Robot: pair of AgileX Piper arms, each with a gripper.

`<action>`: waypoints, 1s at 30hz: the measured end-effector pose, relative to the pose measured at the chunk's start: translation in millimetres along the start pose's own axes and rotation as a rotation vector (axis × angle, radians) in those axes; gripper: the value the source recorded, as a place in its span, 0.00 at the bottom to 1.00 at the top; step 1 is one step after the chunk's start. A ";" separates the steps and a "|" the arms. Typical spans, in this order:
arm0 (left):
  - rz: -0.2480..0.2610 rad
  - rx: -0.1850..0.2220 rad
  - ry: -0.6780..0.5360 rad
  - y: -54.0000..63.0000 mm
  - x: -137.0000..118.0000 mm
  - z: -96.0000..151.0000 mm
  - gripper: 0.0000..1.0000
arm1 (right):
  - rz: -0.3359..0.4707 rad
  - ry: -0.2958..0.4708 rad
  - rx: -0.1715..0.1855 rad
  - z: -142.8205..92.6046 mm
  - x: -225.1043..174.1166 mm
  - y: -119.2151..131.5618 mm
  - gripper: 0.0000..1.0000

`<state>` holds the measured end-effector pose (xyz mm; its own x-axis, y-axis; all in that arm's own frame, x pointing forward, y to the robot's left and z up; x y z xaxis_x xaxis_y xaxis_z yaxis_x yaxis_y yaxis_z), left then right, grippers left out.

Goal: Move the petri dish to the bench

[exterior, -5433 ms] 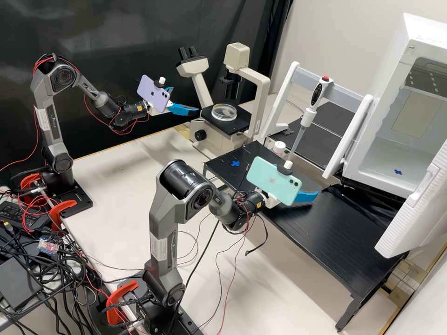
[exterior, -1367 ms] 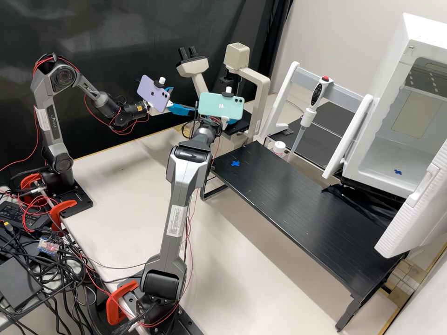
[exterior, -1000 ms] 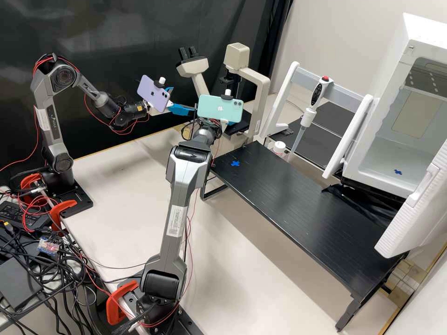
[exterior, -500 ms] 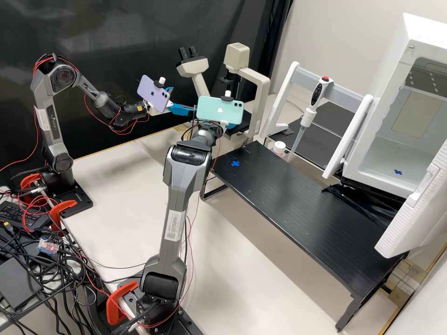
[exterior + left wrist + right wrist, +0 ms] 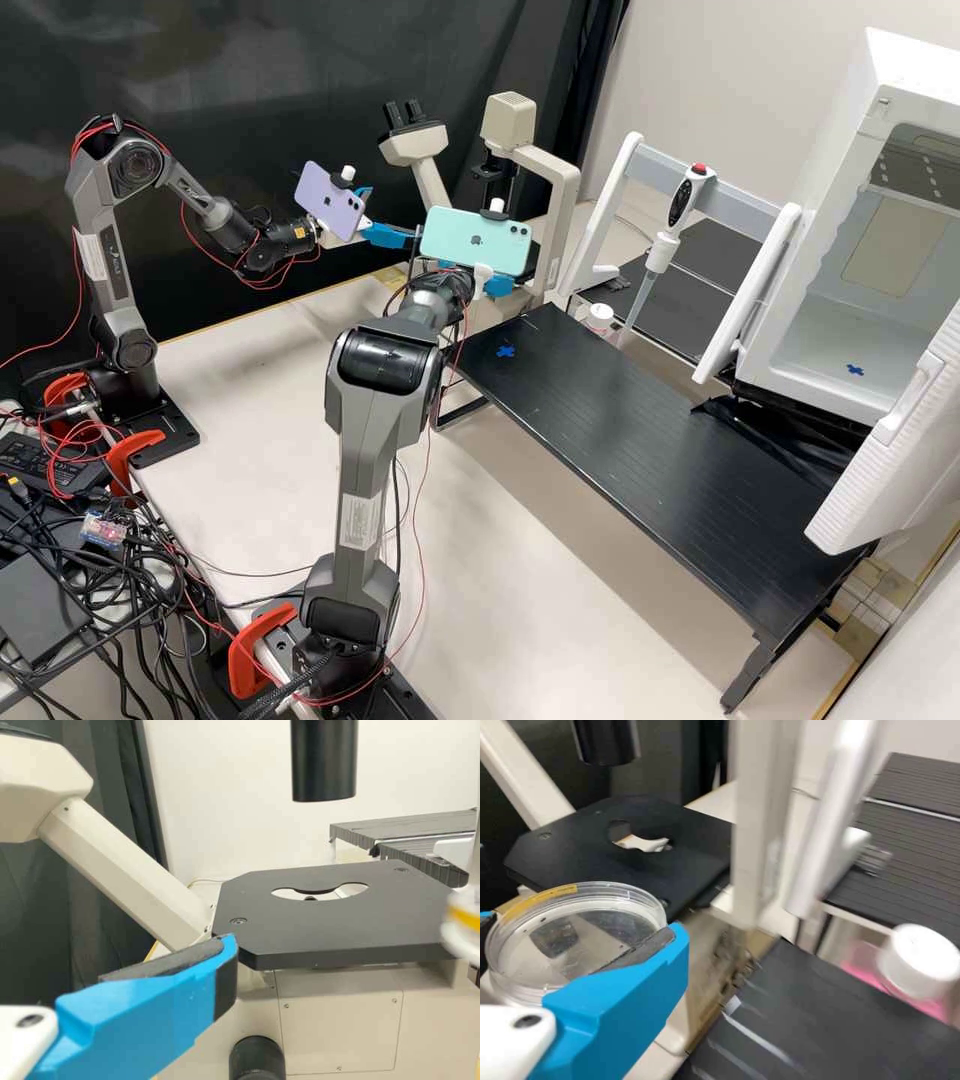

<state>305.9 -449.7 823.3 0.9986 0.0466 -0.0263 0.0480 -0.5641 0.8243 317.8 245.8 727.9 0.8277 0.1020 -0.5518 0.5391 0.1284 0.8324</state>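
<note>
In the high view one gripper (image 5: 497, 285) is in front of the microscope, below the mint phone; the other gripper (image 5: 393, 214) stands open left of the microscope. The right wrist view has the clear petri dish (image 5: 577, 937), with yellow tape on its rim, between the two blue fingers of my right gripper (image 5: 579, 931), which is shut on it. The dish is off the bare microscope stage (image 5: 547, 862). My left gripper (image 5: 109, 960) holds nothing; the petri dish (image 5: 463, 921) shows blurred at that view's edge. The black bench (image 5: 640, 440) has a blue cross near its far end.
The microscope (image 5: 555, 190) stands behind the bench's far left corner. Beyond the bench are a white-capped bottle (image 5: 600, 318) and a pipette (image 5: 665, 235) on a white stand. An incubator (image 5: 850, 310) with its door open is at the right.
The right arm swung from over the bench to the microscope, and the dish has left the stage in its gripper. Lately that gripper drew back a little towards the bench. The left arm kept still.
</note>
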 end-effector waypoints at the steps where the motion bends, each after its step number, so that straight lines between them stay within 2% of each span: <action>1: 0.000 0.000 0.000 0.0 0.0 0.0 1.00 | 0.017 -0.005 -0.006 4.6 -7.8 -1.1 0.00; 2: 0.000 0.000 0.000 0.0 0.0 0.0 1.00 | 0.039 -0.007 0.012 7.4 -12.5 -0.9 0.00; 3: 0.000 0.000 0.000 0.0 0.0 0.0 1.00 | 0.061 -0.005 0.001 11.8 -18.1 -1.4 0.00; 4: 0.000 0.000 0.000 0.0 0.0 0.0 1.00 | 0.086 -0.001 0.008 14.4 -21.5 -1.3 0.00; 7: 0.000 0.000 0.000 0.0 0.0 0.0 1.00 | 0.130 0.008 -0.016 27.3 -29.1 -2.1 0.00; 8: 0.000 0.000 0.000 0.0 0.0 0.0 1.00 | 0.152 0.010 -0.007 34.5 -31.2 -3.1 0.00; 11: 0.000 0.000 0.000 0.0 0.0 0.0 1.00 | 0.216 0.040 -0.016 51.5 -37.3 -2.2 0.00; 12: 0.000 0.000 0.000 0.0 0.0 0.0 1.00 | 0.231 0.052 -0.033 61.0 -39.6 -4.0 0.00; 14: 0.000 0.000 0.000 0.0 0.0 0.0 1.00 | 0.263 0.079 -0.037 76.8 -45.1 -6.5 0.00; 17: 0.000 0.000 0.000 0.0 0.0 0.0 1.00 | 0.282 0.097 -0.014 94.8 -52.8 -10.4 0.00; 22: 0.000 0.000 0.000 0.0 0.0 0.0 1.00 | 0.252 0.087 -0.013 114.8 -61.7 -20.0 0.00; 26: 0.000 0.000 0.000 0.0 0.0 0.0 1.00 | 0.247 0.082 -0.004 120.1 -70.2 -22.6 0.00; 30: 0.000 0.000 0.000 0.0 0.0 0.0 1.00 | 0.254 0.096 -0.013 120.4 -77.2 -24.5 0.00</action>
<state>305.9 -449.7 823.3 0.9986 0.0466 -0.0263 0.0480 -0.5641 0.8243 259.4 116.1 756.3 0.9173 0.2255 -0.3282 0.3134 0.0994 0.9444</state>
